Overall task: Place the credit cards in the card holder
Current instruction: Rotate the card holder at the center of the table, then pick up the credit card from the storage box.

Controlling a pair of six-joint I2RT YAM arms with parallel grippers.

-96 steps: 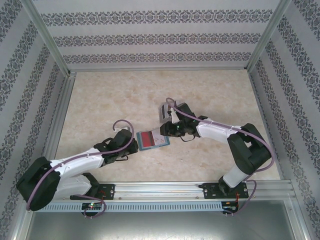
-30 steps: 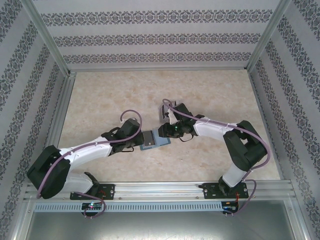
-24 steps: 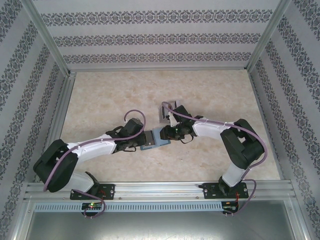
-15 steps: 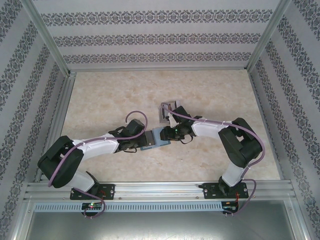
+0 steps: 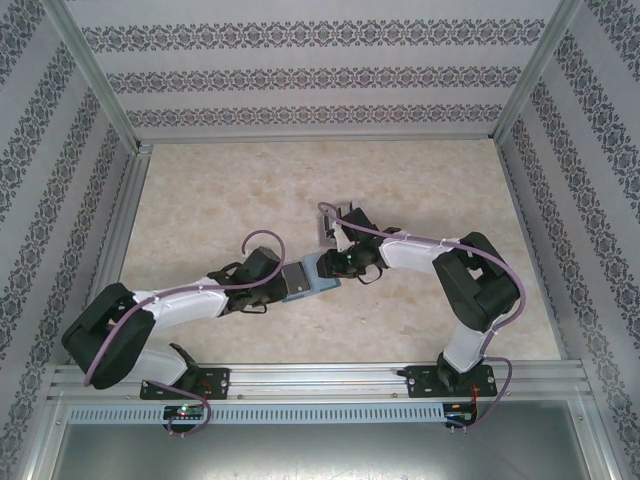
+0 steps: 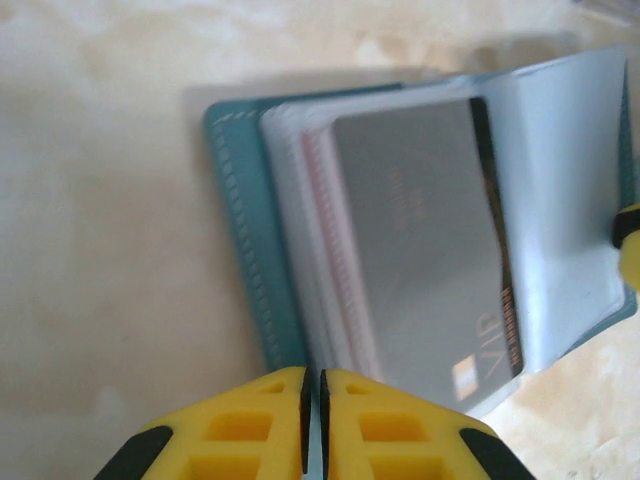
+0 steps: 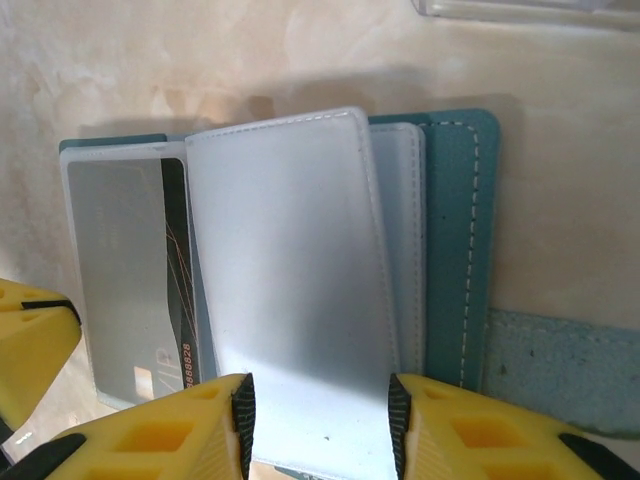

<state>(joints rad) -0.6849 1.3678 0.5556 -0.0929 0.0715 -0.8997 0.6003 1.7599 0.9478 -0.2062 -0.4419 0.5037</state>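
The left gripper point(image 6: 312, 420) had its yellow jaws slightly apart with nothing between them. Its tips sat just beside the near long edge of the small teal-blue folding card holder point(image 6: 238, 250); contact with the cover could not be told. The card holder lay opened flat on the beige marbled table point(image 5: 220, 200), between the two arms.

The right gripper point(image 7: 318, 418) had its jaws apart over the near end of a pale translucent plastic sleeve leaf point(image 7: 290, 270) of the holder. The leaf was wider than the gap, and its left edge ran under a finger. Whether the fingers pressed on it could not be told.

Contents: a grey rectangular plastic credit card point(image 6: 420, 250), with a dark band along one long edge and pale "VIP" lettering, sat inside a clear sleeve, fully within the holder's outline. More sleeves were stacked under it, one showing a pinkish edge; their contents could not be told.

In the right wrist view the card lay left of the leaf, with the left gripper's yellow finger near its lower left corner. A clear plastic rack point(image 5: 331, 222) stood just beyond the right gripper, apart from the holder.
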